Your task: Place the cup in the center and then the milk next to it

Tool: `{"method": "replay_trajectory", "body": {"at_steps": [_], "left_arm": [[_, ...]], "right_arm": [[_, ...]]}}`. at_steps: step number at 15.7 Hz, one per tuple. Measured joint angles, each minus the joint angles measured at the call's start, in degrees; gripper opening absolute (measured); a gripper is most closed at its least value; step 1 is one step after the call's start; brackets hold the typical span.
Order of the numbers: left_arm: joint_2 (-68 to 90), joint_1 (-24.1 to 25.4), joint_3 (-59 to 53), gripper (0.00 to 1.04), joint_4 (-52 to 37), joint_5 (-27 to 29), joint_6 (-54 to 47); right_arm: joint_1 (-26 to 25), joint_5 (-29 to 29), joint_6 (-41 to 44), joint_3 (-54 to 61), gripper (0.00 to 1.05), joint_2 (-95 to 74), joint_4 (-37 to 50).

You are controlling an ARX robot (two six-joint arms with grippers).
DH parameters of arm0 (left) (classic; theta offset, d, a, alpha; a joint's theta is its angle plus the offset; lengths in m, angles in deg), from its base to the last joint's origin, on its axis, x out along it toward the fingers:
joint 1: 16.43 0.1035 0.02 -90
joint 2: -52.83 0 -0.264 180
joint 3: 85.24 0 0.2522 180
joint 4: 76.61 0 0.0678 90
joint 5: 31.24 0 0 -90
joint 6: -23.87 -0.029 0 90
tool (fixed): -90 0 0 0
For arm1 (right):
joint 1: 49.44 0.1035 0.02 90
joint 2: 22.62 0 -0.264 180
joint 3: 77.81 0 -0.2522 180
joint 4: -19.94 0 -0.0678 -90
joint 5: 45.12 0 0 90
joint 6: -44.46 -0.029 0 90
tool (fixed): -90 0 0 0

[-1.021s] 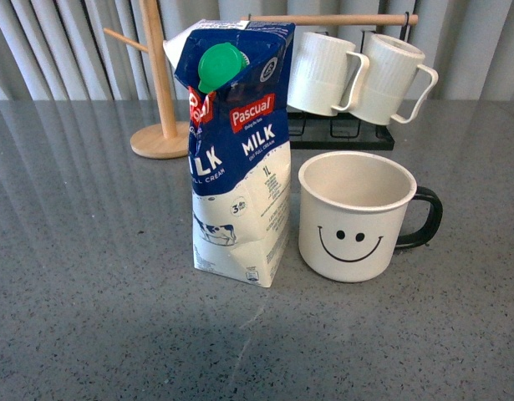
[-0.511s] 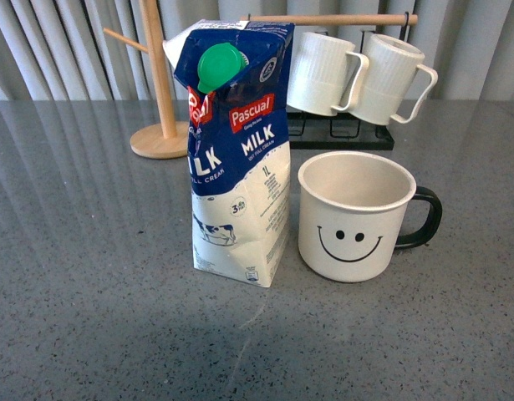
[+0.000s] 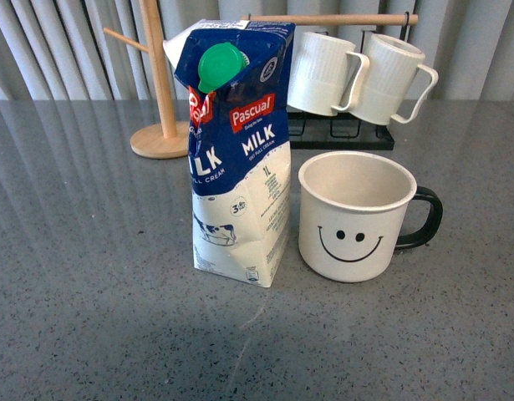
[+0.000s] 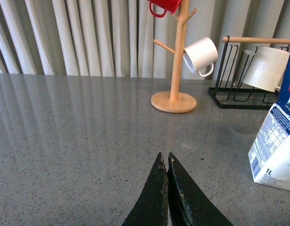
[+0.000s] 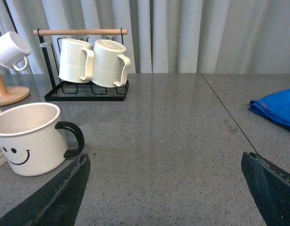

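The cup, a wide white mug with a black smiley face and black handle, stands upright on the grey table. The blue-and-white milk carton with a green cap stands upright just left of it, a small gap between them. Neither gripper shows in the front view. In the left wrist view my left gripper is shut and empty, with the carton's edge off to one side. In the right wrist view my right gripper is open and empty over bare table, with the cup beside one finger.
A black rack with a wooden bar holds two ribbed white mugs behind the cup. A wooden mug tree stands at the back left; in the left wrist view it carries a small white cup and a red one. A blue cloth lies far right.
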Motion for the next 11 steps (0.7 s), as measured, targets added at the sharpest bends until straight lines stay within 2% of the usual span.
{"method": "replay_trajectory", "body": {"at_steps": [1, 11], "left_arm": [[-6.1, 0.0, 0.0, 0.01, 9.0, -0.1, 0.0], [-8.5, 0.0, 0.0, 0.01, 8.9, 0.0, 0.0]], "right_arm": [[0.0, 0.0, 0.0, 0.0, 0.98, 0.0, 0.0], [0.0, 0.0, 0.0, 0.0, 0.98, 0.0, 0.0]]}}
